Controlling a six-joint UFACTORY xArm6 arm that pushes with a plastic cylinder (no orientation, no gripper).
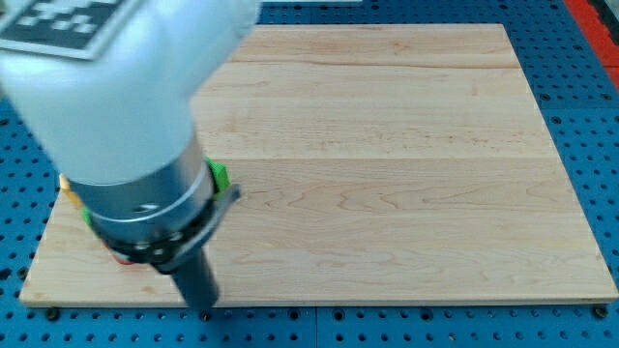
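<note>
My tip (203, 307) sits at the view's bottom left, close to the wooden board's (387, 164) bottom edge. The arm's white and grey body covers most of the blocks there. A green block (221, 177) peeks out at the arm's right side, above the tip. A sliver of a yellow block (66, 187) shows at the arm's left side, with a bit of green (83, 215) below it. A small red block edge (124, 259) shows under the arm, left of the tip. The tip touches no block.
The board lies on a blue perforated surface (590, 145). The arm's bulk hides the board's top left and left parts.
</note>
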